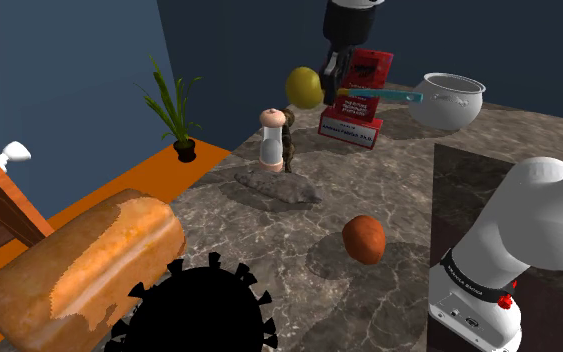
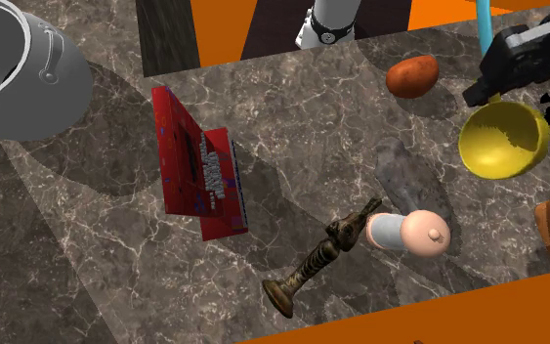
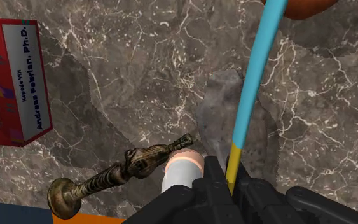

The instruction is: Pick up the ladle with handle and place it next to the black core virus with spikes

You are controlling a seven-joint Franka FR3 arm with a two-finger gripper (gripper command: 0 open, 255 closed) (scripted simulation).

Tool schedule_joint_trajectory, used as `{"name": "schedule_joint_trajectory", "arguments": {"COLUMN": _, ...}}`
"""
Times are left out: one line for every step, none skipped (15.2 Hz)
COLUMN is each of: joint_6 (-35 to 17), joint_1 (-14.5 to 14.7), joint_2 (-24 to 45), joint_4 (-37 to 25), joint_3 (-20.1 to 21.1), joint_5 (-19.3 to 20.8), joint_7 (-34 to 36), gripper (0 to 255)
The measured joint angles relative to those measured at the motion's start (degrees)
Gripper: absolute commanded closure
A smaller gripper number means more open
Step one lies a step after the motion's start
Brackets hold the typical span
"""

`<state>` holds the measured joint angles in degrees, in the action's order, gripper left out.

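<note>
- The black gripper (image 3: 233,184) is clamped on the ladle (image 1: 304,88), gripping its handle where yellow meets blue.
- The ladle hangs above the tabletop (image 1: 409,200), apart from the red book (image 1: 352,112).
- The black spiked virus (image 1: 201,312) sits well apart from the red book.

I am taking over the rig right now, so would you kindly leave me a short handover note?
The gripper is shut on the ladle, clasping its handle.
The ladle is in the air above the table, with its yellow bowl at one end and its blue handle sticking out the other way.
The black spiky virus sits on the table at the shoulder view's lower edge, beside the bread loaf.
Done: ladle picked up.
Left: carry it to the virus, set it down alongside, let go.
</note>
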<state>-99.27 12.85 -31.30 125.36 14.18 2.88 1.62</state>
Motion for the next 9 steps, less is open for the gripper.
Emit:
{"name": "schedule_joint_trajectory", "arguments": {"joint_6": 0.5, "joint_1": 0.3, "joint_2": 0.4, "joint_4": -0.8, "joint_3": 1.0, "joint_5": -0.3, "joint_7": 1.2, "gripper": 255}}
{"name": "schedule_joint_trajectory", "arguments": {"joint_6": 0.3, "joint_1": 0.6, "joint_2": 1.6, "joint_4": -1.7, "joint_3": 2.3, "joint_5": -0.6, "joint_7": 2.7, "gripper": 255}}
{"name": "schedule_joint_trajectory", "arguments": {"joint_6": 0.5, "joint_1": 0.9, "joint_2": 2.2, "joint_4": -2.4, "joint_3": 3.4, "joint_5": -0.8, "joint_7": 4.0, "gripper": 255}}
{"name": "schedule_joint_trajectory", "arguments": {"joint_6": 0.5, "joint_1": 1.1, "joint_2": 3.2, "joint_4": -3.2, "joint_3": 4.6, "joint_5": -1.0, "joint_7": 5.5, "gripper": 255}}
{"name": "schedule_joint_trajectory", "arguments": {"joint_6": 0.8, "joint_1": 1.4, "joint_2": 4.0, "joint_4": -4.1, "joint_3": 5.7, "joint_5": -1.2, "joint_7": 6.9, "gripper": 255}}
{"name": "schedule_joint_trajectory", "arguments": {"joint_6": 1.2, "joint_1": 1.6, "joint_2": 5.3, "joint_4": -5.6, "joint_3": 7.0, "joint_5": -1.3, "joint_7": 8.4, "gripper": 255}}
{"name": "schedule_joint_trajectory", "arguments": {"joint_6": 1.4, "joint_1": 1.7, "joint_2": 6.7, "joint_4": -7.1, "joint_3": 8.3, "joint_5": -1.2, "joint_7": 9.9, "gripper": 255}}
{"name": "schedule_joint_trajectory", "arguments": {"joint_6": 1.8, "joint_1": 2.0, "joint_2": 7.7, "joint_4": -8.3, "joint_3": 9.5, "joint_5": -1.3, "joint_7": 11.4, "gripper": 255}}
{"name": "schedule_joint_trajectory", "arguments": {"joint_6": 1.7, "joint_1": 2.3, "joint_2": 8.7, "joint_4": -9.0, "joint_3": 10.7, "joint_5": -1.3, "joint_7": 13.0, "gripper": 255}}
